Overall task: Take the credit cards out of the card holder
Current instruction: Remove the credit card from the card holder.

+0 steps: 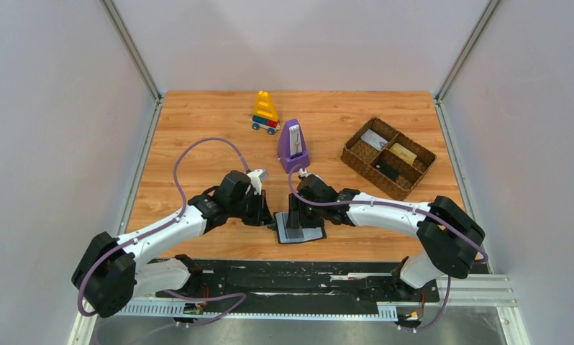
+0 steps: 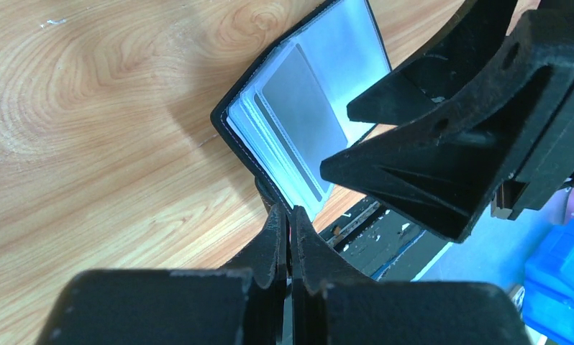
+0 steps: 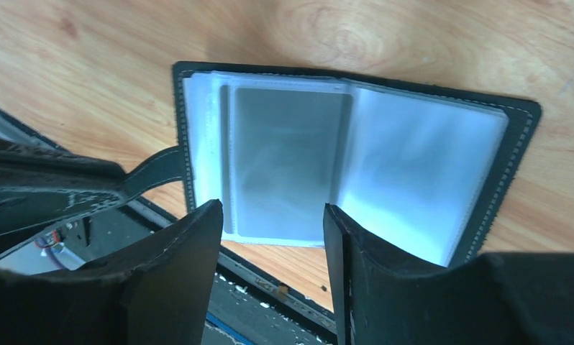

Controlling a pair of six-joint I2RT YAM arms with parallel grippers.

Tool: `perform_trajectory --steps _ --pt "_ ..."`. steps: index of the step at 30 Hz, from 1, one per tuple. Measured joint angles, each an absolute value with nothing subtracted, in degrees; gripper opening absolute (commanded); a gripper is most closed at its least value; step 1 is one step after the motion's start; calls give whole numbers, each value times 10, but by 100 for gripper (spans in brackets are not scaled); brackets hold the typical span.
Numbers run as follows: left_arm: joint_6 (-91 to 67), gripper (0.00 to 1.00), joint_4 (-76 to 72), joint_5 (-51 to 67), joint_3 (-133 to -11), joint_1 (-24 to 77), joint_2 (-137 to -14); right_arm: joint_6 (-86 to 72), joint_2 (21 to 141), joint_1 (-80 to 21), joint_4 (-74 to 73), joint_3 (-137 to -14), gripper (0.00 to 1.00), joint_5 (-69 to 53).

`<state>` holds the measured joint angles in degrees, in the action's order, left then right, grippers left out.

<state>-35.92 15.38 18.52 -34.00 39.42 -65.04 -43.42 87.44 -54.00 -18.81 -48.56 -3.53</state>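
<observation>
Your right gripper has jaws apart, tips at the near edge of the grey card sleeved in the open card holder on wood table.

a robot lab test cell: plain grey walls on metal framing enclose a wooden counter; two cabled arms sit bolted to a rail at its edge.

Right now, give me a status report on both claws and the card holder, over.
Left claw shut on the flat black card holder, lying open. Right claw open at the sleeved grey plastic card. Nothing blocking.
</observation>
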Motion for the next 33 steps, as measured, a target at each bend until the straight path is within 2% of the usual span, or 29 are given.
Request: perform_trajectory --steps 5,11,21,33 --pt "-359 0 154 185 -340 394 -650 -434 874 -541 -170 -482 60 -57" --pt "-359 0 154 185 -340 394 -650 -434 891 -541 -164 -476 57 -62" --pt "-359 0 156 185 -340 394 -650 -435 910 -542 -156 -476 61 -65" --pt "-359 0 156 184 -340 394 -650 -444 909 -543 -160 -476 56 -45"
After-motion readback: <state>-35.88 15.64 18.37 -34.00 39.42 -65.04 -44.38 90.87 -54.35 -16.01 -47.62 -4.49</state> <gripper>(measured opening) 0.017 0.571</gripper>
